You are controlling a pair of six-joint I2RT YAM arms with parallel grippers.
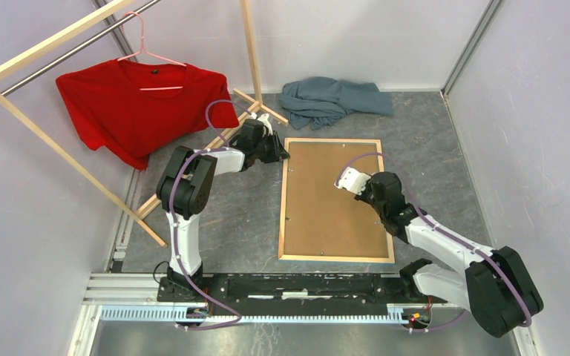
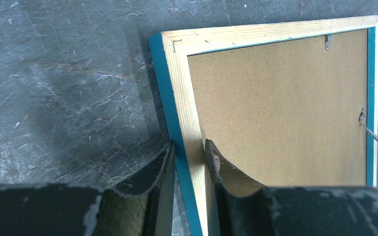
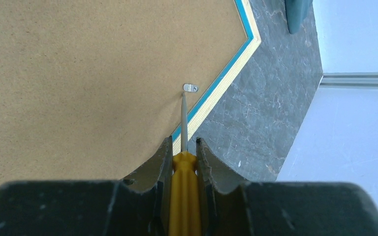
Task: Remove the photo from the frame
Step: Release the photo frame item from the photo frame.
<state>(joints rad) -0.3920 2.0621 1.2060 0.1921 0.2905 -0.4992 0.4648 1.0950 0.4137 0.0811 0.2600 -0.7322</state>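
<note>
One frame [image 1: 337, 259] is lying face down on the grey surface [image 1: 245, 222], its backing board [image 1: 332, 204] facing up and hiding the photo. Left arm [image 1: 193, 185] is reaching, elbow bent, to the frame's far-left corner. The left gripper [image 2: 189, 147] is pinching the wooden rail there, jaws narrowly parted around it. Right arm [image 1: 445, 245] is stretching over the frame's right side. The right gripper [image 3: 183, 145] is clamping a yellow-handled screwdriver [image 3: 183, 196], whose tip is resting at a metal tab [image 3: 191, 87] beside the frame's right rail.
</note>
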